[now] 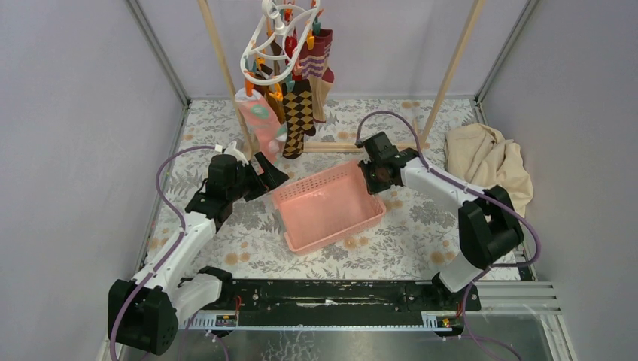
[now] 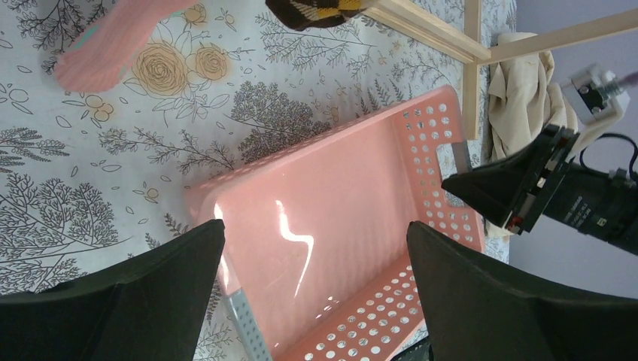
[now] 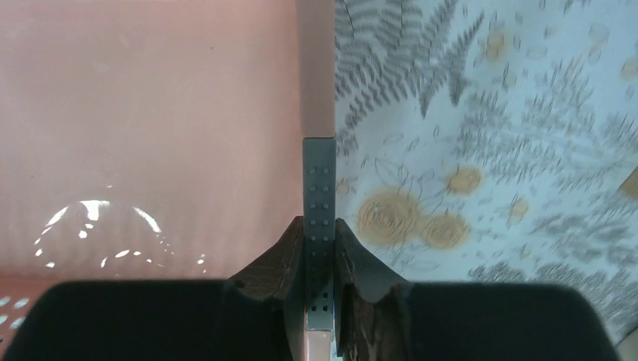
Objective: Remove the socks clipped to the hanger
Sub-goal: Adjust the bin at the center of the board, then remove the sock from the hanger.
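Located white plastic oval ring hanger (image 1: 277,45) at 12 o'clock of top view, hung inside tall light wooden rack (image 1: 220,68), ring tilted, long axis running 7 to 1 o'clock. Noted small orange and teal clips (image 1: 280,89) along ring.

Found mixed fabric socks (image 1: 299,105) clipped beneath, long axes vertical, toes pointing down toward table, i.e. toward 6 o'clock in top view. Picked out pale pink sock (image 1: 259,124) with teal patches at 7 o'clock of bunch, brown-and-yellow argyle sock (image 1: 298,113) just beside it, maroon-striped sock (image 1: 317,49) at 2 o'clock. Could not tell from any view whether toes touch table.

Recorded left gripper (image 1: 269,174) spread wide, holding nothing, hovering at 9 o'clock end of salmon-pink perforated plastic basket (image 1: 335,232). Seen in left wrist view: both black wedge-shaped fingers (image 2: 150,286) well apart, glossy basket floor between.

Recorded right gripper (image 3: 320,252) pinched tight on basket rim at 2 o'clock corner, pads squeezing a grey dotted strip on wall edge.

Noted smooth, shiny basket floor and round holes in walls. Noted floral-printed sheet over table (image 1: 406,241). Noted crumpled beige cloth (image 1: 485,158) at 3 o'clock, soft folds, well apart from socks.
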Controlling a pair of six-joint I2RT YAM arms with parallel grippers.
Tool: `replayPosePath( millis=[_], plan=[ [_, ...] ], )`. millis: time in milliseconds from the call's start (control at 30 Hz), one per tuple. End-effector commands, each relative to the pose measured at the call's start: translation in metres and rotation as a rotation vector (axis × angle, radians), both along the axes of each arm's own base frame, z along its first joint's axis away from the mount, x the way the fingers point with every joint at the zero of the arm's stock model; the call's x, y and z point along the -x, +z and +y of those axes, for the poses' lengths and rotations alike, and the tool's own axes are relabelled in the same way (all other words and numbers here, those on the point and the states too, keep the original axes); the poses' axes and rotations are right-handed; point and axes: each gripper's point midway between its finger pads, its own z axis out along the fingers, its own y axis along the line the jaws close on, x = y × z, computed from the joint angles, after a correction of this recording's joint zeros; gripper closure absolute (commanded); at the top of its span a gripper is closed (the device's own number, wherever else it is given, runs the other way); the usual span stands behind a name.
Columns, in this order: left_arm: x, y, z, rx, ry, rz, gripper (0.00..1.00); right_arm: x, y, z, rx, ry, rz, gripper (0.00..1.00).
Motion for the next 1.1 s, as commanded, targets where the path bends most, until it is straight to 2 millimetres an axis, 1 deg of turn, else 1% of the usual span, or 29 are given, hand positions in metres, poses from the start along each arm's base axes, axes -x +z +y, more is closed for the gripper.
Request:
replayPosePath(
  millis=[0,33,67,100,133,167,200,233,300,333,400,467,567,633,700,800,900,967,1067],
  plan=[
    [-0.003,0.015,0.001,-0.007,0.004,-0.046,0.01,0.023,0.005,-0.010,-0.067,-0.225,0.021,0.93],
    [-0.003,0.017,0.001,-0.005,0.008,-0.052,0.01,0.028,0.004,-0.012,-0.078,-0.244,0.020,0.89],
    [-0.004,0.018,0.001,-0.003,0.010,-0.057,0.01,0.032,0.004,-0.013,-0.091,-0.256,0.018,0.76],
    [-0.004,0.020,0.002,-0.002,0.015,-0.064,0.01,0.036,0.003,-0.014,-0.105,-0.260,0.018,0.69],
    [-0.005,0.023,0.002,0.001,0.022,-0.075,0.01,0.039,0.005,-0.014,-0.119,-0.263,0.012,0.65],
    [-0.007,0.025,0.003,0.003,0.029,-0.084,0.01,0.041,0.008,-0.015,-0.131,-0.263,0.005,0.59],
    [-0.009,0.029,0.002,0.011,0.032,-0.098,0.01,0.041,0.012,-0.015,-0.142,-0.263,-0.007,0.47],
    [-0.010,0.031,0.001,0.018,0.033,-0.108,0.01,0.040,0.020,-0.014,-0.156,-0.260,-0.029,0.42],
    [-0.014,0.038,0.000,0.033,0.036,-0.131,0.01,0.034,0.040,-0.013,-0.187,-0.255,-0.087,0.35],
    [-0.015,0.041,0.000,0.035,0.039,-0.138,0.01,0.031,0.054,-0.012,-0.212,-0.249,-0.126,0.33],
    [-0.018,0.046,0.001,0.027,0.043,-0.150,0.01,0.025,0.080,-0.006,-0.268,-0.219,-0.194,0.30],
    [-0.019,0.048,0.006,0.003,0.061,-0.159,0.01,0.020,0.103,0.005,-0.347,-0.177,-0.256,0.30],
    [-0.025,0.053,0.020,-0.054,0.126,-0.187,0.01,0.017,0.125,0.021,-0.439,-0.126,-0.290,0.29],
    [-0.032,0.054,0.032,-0.089,0.191,-0.199,0.01,0.018,0.127,0.028,-0.473,-0.111,-0.272,0.29],
    [-0.041,0.053,0.041,-0.122,0.244,-0.209,0.01,0.022,0.125,0.034,-0.495,-0.095,-0.246,0.29],
    [-0.054,0.047,0.049,-0.146,0.302,-0.220,0.01,0.027,0.119,0.037,-0.518,-0.087,-0.225,0.31],
    [-0.064,0.036,0.055,-0.162,0.343,-0.221,0.01,0.032,0.118,0.037,-0.535,-0.084,-0.225,0.35],
    [-0.069,0.024,0.058,-0.181,0.363,-0.212,0.01,0.035,0.117,0.036,-0.545,-0.082,-0.225,0.36],
    [-0.078,0.013,0.060,-0.209,0.374,-0.223,0.03,0.039,0.116,0.038,-0.560,-0.073,-0.217,0.37]
  ],
)
